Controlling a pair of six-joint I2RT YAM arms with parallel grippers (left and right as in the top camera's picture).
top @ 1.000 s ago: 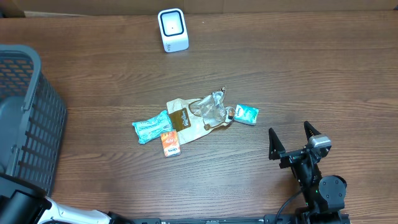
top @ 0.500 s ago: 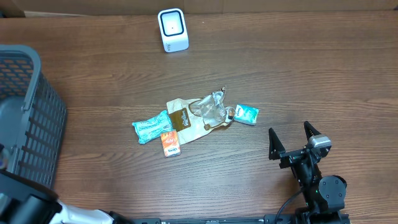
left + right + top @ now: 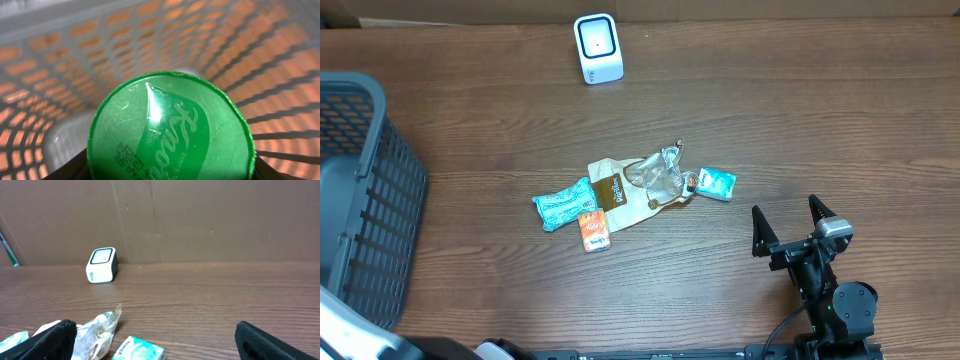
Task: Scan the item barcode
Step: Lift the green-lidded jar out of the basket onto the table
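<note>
We saw the left gripper pinching a green-lidded container that filled the left wrist view, with grey basket mesh behind it. At the lower right of the overhead view the right gripper stood spread wide, holding nothing. The white scanner sat at top centre.

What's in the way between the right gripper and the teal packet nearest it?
Nothing visible. Only bare table lies between the open right gripper and the teal packet.
</note>
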